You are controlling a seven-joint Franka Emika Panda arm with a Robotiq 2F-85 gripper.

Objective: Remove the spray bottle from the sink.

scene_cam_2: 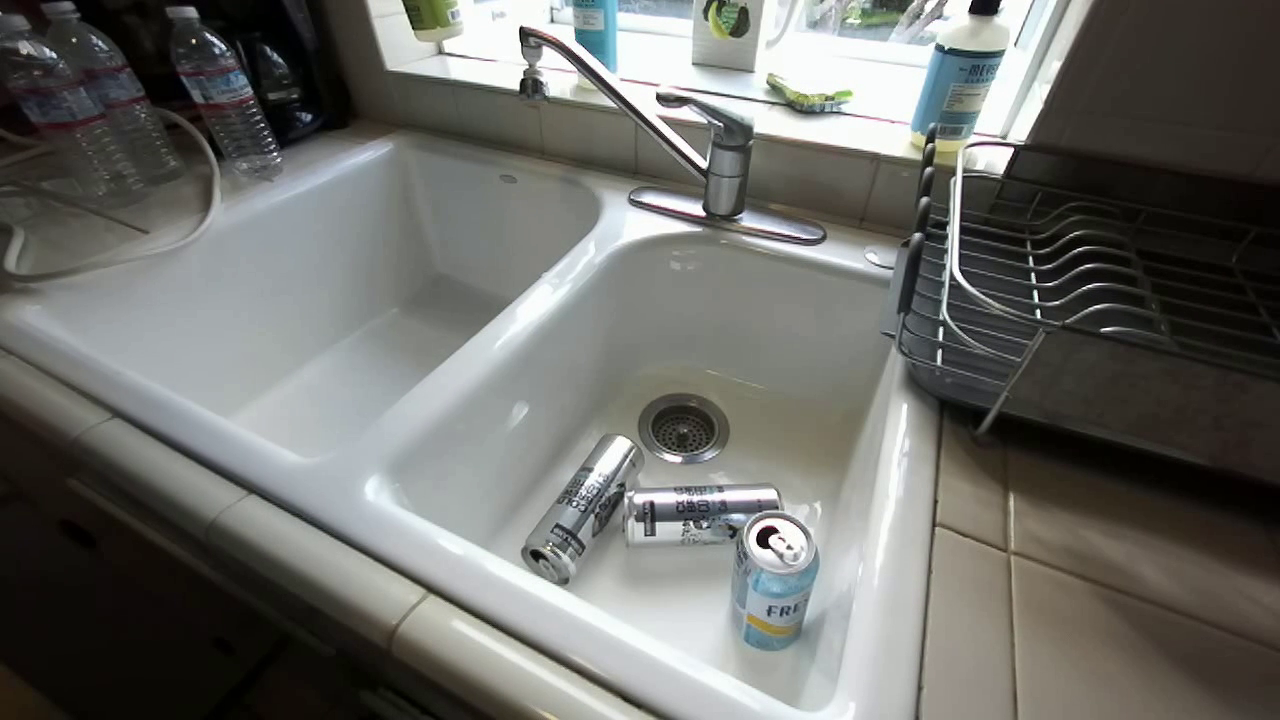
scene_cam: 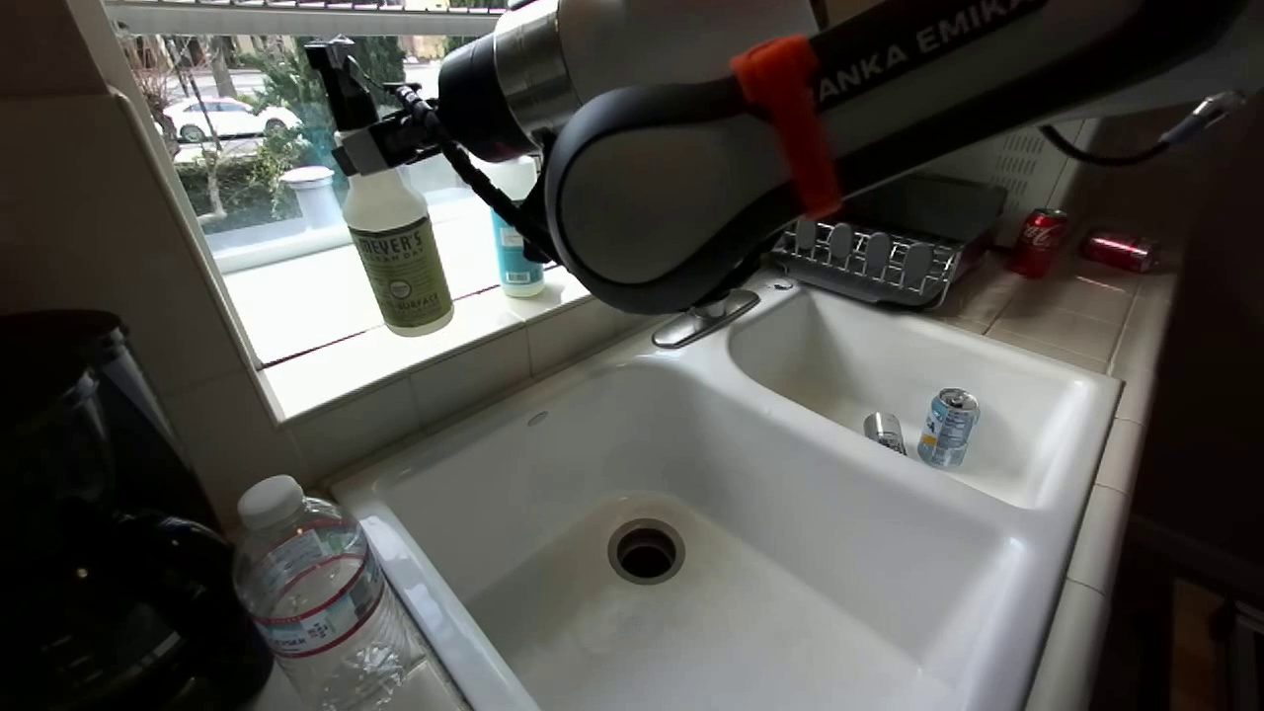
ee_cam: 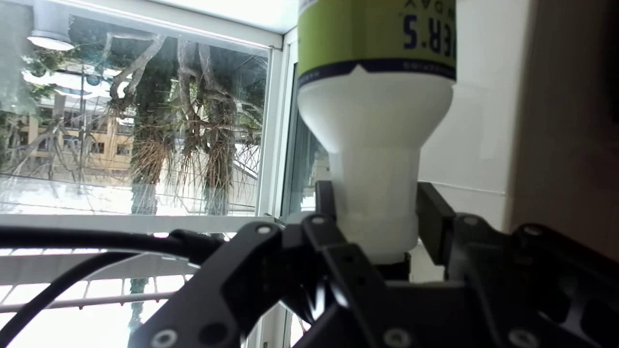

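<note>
Set-down of a pale, translucent plastic spray bottle (scene_cam: 390, 232) with a green label, judged to be the step in hand. The bottle is held outside the wide basin of the glossy white sink (scene_cam: 681, 632), near the bright, white window sill (scene_cam: 479, 334), its likely resting place. Black, flat-faced fingers (ee_cam: 436, 224) are closed on its neck, one to each side. Whether the base touches the sill or hangs just above it cannot be settled from these angles. For a sound placement, the whole base should lie over the sill, back from the edge facing the basin, and well apart from the upright blue plastic bottle (scene_cam: 518, 257). In an exterior view the black trigger head (scene_cam: 341, 89) stands off to one side of the base; this slant should be taken out first, since a bottle landing on its rim could tip toward the basin. The fingers should part only once the sill bears the weight. Appearance: cylindrical body, sloping white shoulder, narrower neck; label green with a dark band along its upper edge, the lettering inverted in the wrist view.
</note>
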